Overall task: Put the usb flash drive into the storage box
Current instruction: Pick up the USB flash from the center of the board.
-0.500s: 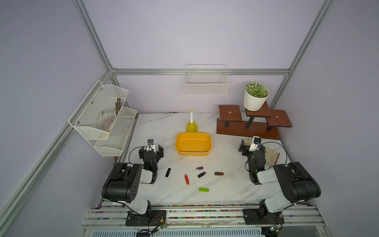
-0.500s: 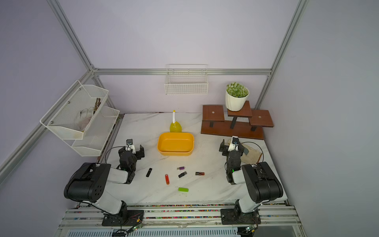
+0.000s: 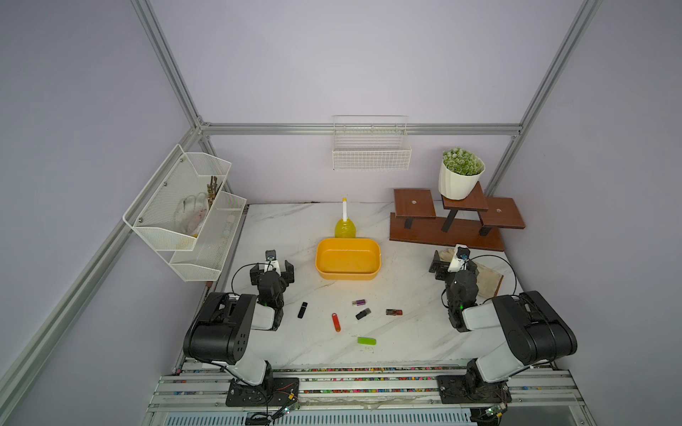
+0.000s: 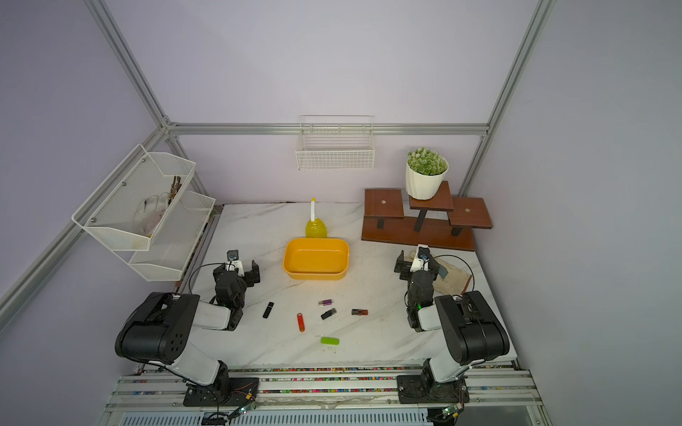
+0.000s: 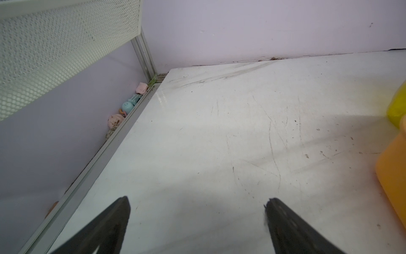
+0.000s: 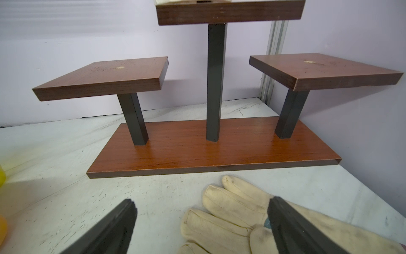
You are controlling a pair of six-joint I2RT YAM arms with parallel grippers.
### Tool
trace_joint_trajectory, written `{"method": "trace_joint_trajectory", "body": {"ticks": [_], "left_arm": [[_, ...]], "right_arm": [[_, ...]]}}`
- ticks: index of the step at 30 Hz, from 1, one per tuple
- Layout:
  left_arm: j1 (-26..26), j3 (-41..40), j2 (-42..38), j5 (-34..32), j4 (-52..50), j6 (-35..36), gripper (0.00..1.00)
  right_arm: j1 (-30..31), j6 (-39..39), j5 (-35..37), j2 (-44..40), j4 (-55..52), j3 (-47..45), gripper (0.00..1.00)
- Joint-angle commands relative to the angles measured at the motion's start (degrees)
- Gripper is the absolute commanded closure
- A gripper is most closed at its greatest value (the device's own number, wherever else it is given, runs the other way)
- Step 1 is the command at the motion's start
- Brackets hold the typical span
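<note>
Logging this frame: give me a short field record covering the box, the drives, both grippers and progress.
storage box: upright, empty
flash drives: six loose on the table, on the robot's side of the box: black, red, purple, black-silver, dark brown, green
left gripper: open, empty, beside the box
right gripper: open, empty, over a glove
progress: no drive in the box yet

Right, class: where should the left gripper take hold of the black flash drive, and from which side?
Probably across its narrow width, mid-length, straight down from above: the black flash drive lies flat on the table, too low for a side approach, with both long edges free for the open left gripper.
</note>
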Motion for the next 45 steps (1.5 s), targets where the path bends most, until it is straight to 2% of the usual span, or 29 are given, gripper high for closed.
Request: {"method": "trace_joint_trajectory", "body": {"ticks": [1,13,15,17,23,26,28,31,34,37,39,40,45], "left_arm": [[0.46,1.55,-1.02,0.73,0.73,-0.73,0.0],[0.54,1.52,-1.04,0.92,0.66,-0.78,0.0],[1.62,2.46,-0.88,2.9,-0.97,-1.45,0.0],[3.88,3.76,-1.71,7.69,-5.1,-2.56,0.0],[3.97,3.35,-2.29,8.1,-4.83,-2.08,0.0],[3.33,4.16,-5.01,6.05,-7.46,-1.29,0.0],[1.95,9.49,-9.54,2.13,-21.52,-2.22,0.0],[0.64,17.46,-12.23,0.5,-41.11,-9.28,0.0],[-3.26,20.65,-12.8,-4.74,-50.86,-8.54,0.0],[-5.88,22.08,-15.77,-3.95,-57.85,-10.41,0.0],[-6.57,23.59,-17.49,1.36,-62.71,-12.81,0.0],[-7.05,24.55,-18.15,3.94,-65.28,-13.33,0.0],[-12.37,26.31,-19.63,7.29,-74.98,-18.87,0.0]], "right_arm": [[-0.12,-0.37,-0.6,0.51,-0.15,-0.14,0.01],[-0.11,-0.38,-0.6,0.55,-0.15,-0.1,0.01],[-0.12,-0.41,-0.59,0.58,-0.36,0.0,0.01],[-0.21,-0.39,-0.73,0.5,-0.62,0.03,0.01],[-0.02,-0.68,0.03,-1.12,-1.61,0.23,0.01],[0.27,-2.64,-3.83,-11.52,-20.62,6.3,0.01],[0.62,-2.12,-6.75,-16.76,-33.01,11.46,0.01],[2.19,0.91,-5.43,-18.24,-55.17,22.77,0.01],[6.61,2.9,-2.96,-16.86,-70.09,30.08,0.01],[11.68,6.03,-7.8,-16.39,-78.05,32.86,0.01],[14.96,8.2,-9.07,-16.2,-80.98,33.58,0.01],[15.95,8.98,-10.19,-16.18,-81.47,33.48,0.01],[18.32,11.24,-11.91,-17.25,-86.19,34.64,0.01]]}}
